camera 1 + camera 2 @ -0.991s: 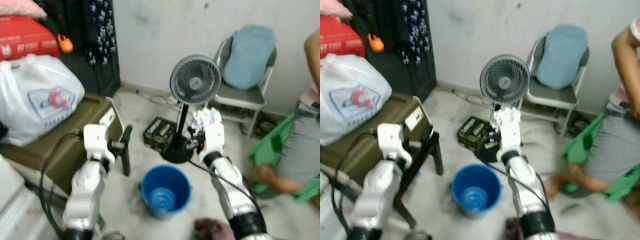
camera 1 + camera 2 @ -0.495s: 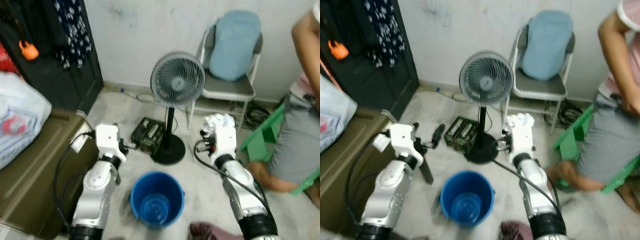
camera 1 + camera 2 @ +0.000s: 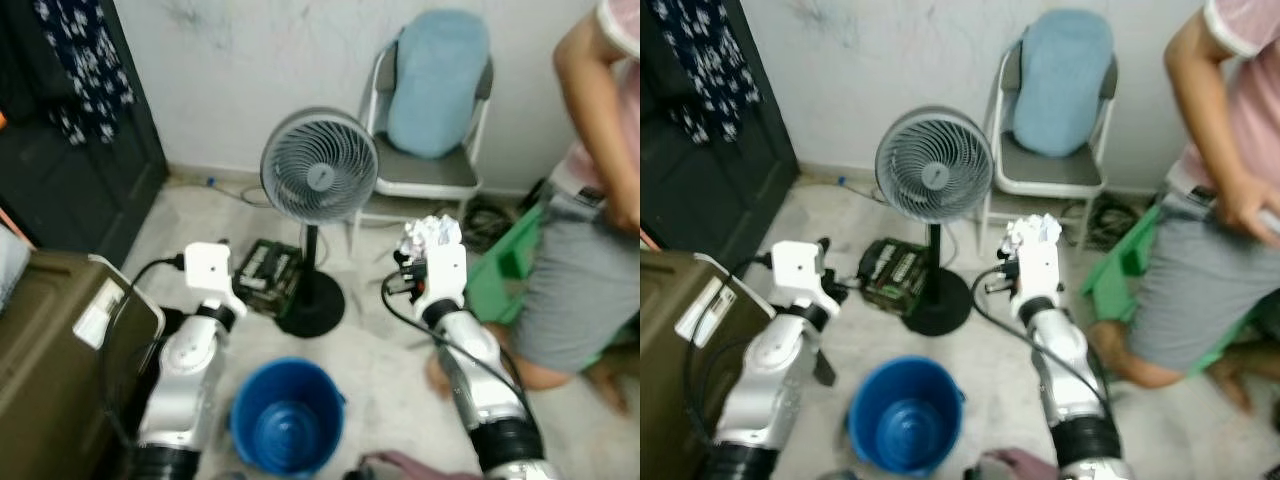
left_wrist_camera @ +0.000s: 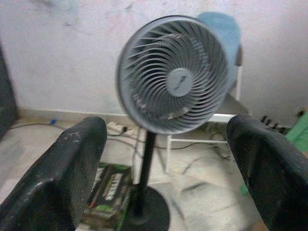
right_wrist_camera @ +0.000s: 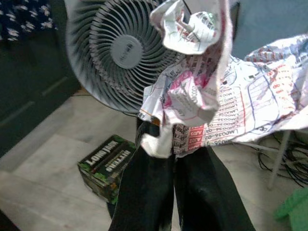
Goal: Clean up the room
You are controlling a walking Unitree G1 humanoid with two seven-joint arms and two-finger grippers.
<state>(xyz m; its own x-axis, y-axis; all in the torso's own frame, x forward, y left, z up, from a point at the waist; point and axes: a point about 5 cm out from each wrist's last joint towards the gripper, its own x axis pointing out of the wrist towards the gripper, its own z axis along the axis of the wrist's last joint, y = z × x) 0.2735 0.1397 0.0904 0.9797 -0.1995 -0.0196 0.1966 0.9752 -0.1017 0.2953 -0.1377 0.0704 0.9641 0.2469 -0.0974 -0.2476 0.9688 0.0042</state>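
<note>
Room: pale tiled floor [image 3: 390, 350] meeting a scuffed whitish wall [image 3: 250, 70].

Against the wall, a metal-framed folding chair [image 3: 425, 175] carrying a light blue cushion [image 3: 437, 70] upright against its back. Before the chair's left side, a grey round-headed pedestal fan [image 3: 318, 165] on a black disc base [image 3: 310, 312], facing the robot. Touching or just beside that base, on the floor, a dark green printed carton [image 3: 265, 278]. A thin cable [image 3: 235, 190] runs along the foot of the wall behind the fan.

Far left: a dark cabinet [image 3: 60, 150] with a white-dotted dark garment [image 3: 80, 50] hanging on it. Below it, at the lower left, an olive-brown case [image 3: 55, 370] bearing a white label [image 3: 97, 313].

Floor, near edge: a round blue plastic bucket [image 3: 285, 420], open, standing between the two arms and in front of the fan base.

Right side: a person in a pink top and grey shorts [image 3: 580, 290], sitting on a green plastic piece of furniture [image 3: 500, 275], close to the right arm.

Left gripper [image 4: 168, 168]: raised, jaws spread wide, holding nothing, pointing at the fan.

Right gripper [image 5: 173, 144]: raised to the right of the fan, jaws pressed together on a crumpled sheet of white printed paper [image 5: 207, 96], which bunches above the fingertips, well above the floor and above and beyond the bucket.
</note>
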